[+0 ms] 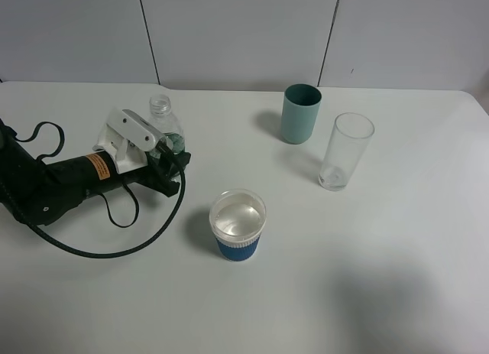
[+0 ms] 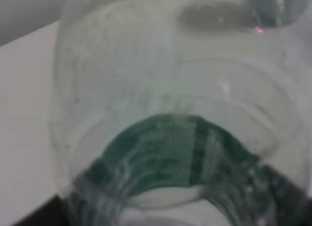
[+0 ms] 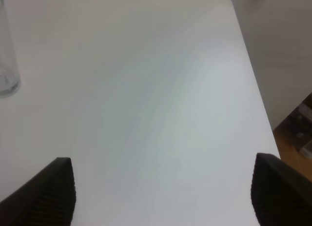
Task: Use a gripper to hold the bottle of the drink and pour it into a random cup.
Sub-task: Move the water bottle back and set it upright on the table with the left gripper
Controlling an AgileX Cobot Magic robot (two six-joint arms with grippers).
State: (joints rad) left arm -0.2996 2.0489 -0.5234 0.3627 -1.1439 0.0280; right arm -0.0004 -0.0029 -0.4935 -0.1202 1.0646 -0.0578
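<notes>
Left claw (image 1: 157,147) around the upright bottle (image 1: 163,121) at far left of tabletop (image 1: 367,277); grip unclear. Right claw (image 3: 163,192) open. Filled cup (image 1: 238,225) near centre.

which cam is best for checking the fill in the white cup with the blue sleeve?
Exterior high: it looks down into the cup, showing clear liquid inside. Left wrist shows mostly the bottle up close; right wrist shows bare table and a glass edge, no cup.

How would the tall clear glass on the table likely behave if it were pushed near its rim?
The tall clear glass is narrow for its height, so it would probably tip rather than slide. It looks empty, so likely light. If truly glass, a fall could crack it, and once down it may roll.
</notes>
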